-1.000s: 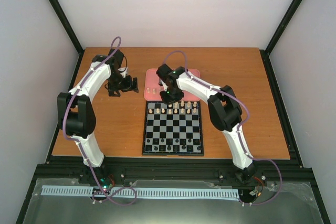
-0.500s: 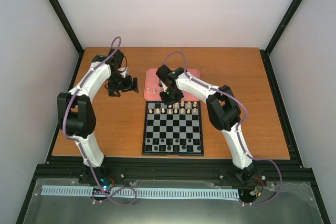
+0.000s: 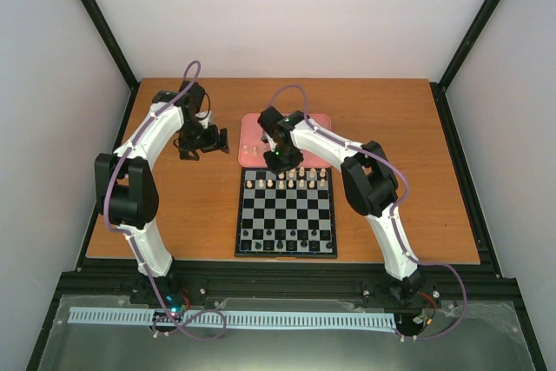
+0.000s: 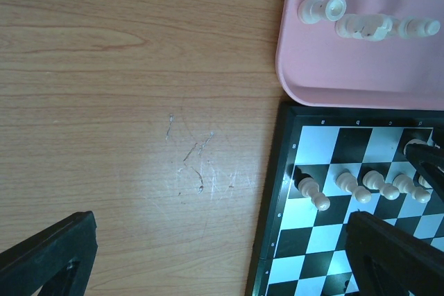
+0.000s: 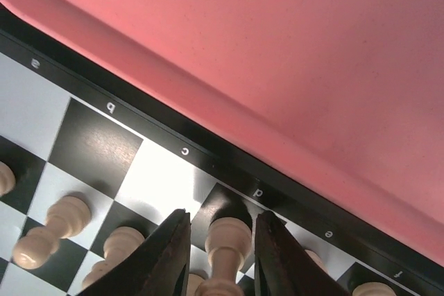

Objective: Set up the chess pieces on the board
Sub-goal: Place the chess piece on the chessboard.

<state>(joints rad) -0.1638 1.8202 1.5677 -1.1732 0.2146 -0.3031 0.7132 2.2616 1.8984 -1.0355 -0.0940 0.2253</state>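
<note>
Right pincer (image 5: 223, 217) astride cream chess piece (image 5: 227, 236)

A pawn row (image 5: 66, 214) hems the right hand (image 5: 220, 240); the board's (image 5: 163, 185) neighbouring edge squares stand free on one side only.

Cream pcs (image 3: 301, 184) upright, board (image 3: 287, 215) far rows

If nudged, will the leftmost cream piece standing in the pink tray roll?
Probably not: the cream piece stands upright, so it may slide or tip on the smooth pink tray. It looks rigid and tiny, so likely light.
</note>
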